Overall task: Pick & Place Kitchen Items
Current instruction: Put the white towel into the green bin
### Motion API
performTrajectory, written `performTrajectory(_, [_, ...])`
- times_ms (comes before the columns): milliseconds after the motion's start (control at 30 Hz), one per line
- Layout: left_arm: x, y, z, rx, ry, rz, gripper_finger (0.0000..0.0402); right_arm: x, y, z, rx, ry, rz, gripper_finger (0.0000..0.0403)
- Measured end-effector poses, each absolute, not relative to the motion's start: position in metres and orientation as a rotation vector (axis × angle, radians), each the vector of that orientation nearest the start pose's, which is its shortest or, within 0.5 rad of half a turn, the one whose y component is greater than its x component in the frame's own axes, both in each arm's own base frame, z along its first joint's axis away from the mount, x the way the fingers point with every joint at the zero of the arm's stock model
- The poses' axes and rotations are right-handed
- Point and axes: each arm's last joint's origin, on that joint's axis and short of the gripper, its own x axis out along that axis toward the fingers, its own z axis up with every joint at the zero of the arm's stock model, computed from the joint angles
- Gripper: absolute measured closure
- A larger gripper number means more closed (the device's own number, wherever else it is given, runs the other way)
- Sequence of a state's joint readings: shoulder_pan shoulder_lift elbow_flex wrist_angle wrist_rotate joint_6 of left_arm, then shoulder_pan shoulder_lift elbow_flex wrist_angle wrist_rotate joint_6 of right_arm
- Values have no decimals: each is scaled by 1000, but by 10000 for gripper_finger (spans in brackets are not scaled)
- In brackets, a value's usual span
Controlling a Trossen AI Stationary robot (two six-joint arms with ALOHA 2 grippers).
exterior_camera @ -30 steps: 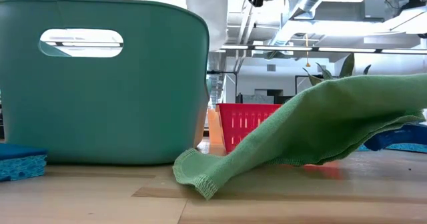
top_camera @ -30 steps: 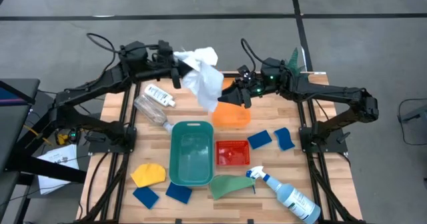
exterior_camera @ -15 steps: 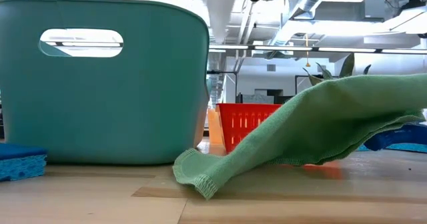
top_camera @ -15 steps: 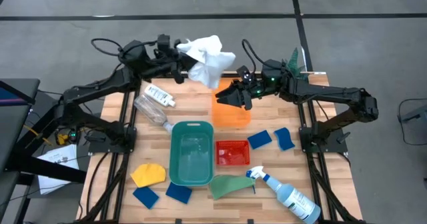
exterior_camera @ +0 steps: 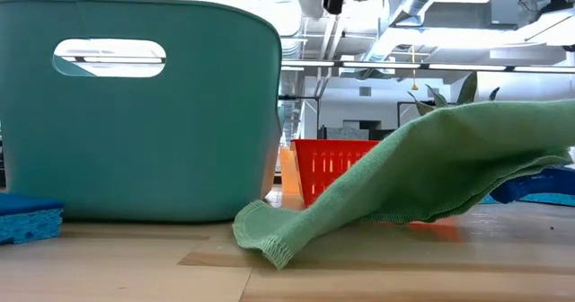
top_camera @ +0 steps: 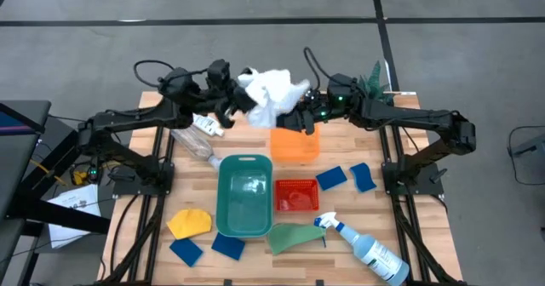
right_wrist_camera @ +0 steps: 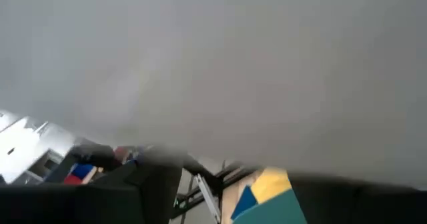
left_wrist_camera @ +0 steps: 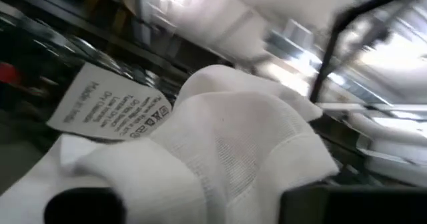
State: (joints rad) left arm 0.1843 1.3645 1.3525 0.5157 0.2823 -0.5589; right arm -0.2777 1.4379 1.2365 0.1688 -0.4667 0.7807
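My left gripper [top_camera: 235, 99] is shut on a white cloth [top_camera: 271, 94] high over the table's far middle, above an orange container [top_camera: 295, 145]. The cloth fills the left wrist view [left_wrist_camera: 220, 137], with a printed label [left_wrist_camera: 110, 111]. My right gripper [top_camera: 300, 117] stands open right beside the cloth's right side; the cloth fills its wrist view [right_wrist_camera: 213, 64], and whether it touches I cannot tell. A green cloth [top_camera: 294, 237], a yellow cloth [top_camera: 189, 223], a spray bottle [top_camera: 362, 245] and blue sponges [top_camera: 330, 177] lie on the table. My left gripper pinches a bunched part of the white cloth [left_wrist_camera: 200, 184] between its two fingers, coming roughly level from the table's left. The cloth is lifted clear and bulges in slack folds beyond the fingers. One layer or several, I cannot tell.
A teal bin [top_camera: 223, 203] and a red basket [top_camera: 297, 196] stand mid-table. A small white bottle [top_camera: 203, 122] and a clear bottle [top_camera: 192, 141] lie at the far left. More sponges [top_camera: 227, 245] lie near the front. A plant [top_camera: 375, 77] stands at the far right.
My left gripper has carried the white cloth toward the table's right. The cloth hung down in a long fold a second ago; it is now bunched higher up and almost out of the low view. It now lies close against my right gripper.
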Motion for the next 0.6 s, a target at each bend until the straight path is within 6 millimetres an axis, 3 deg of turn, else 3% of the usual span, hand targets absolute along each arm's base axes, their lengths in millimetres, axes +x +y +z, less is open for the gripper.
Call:
performTrajectory(133, [291, 33, 463, -439, -366, -328, 389, 315, -90, 376, 796, 73, 133, 159])
performTrajectory(267, [295, 26, 452, -475, -228, -319, 389, 313, -98, 380, 797, 28, 130, 159])
performTrajectory(600, [299, 29, 432, -494, -33, -255, 389, 311, -93, 395, 730, -84, 250, 159])
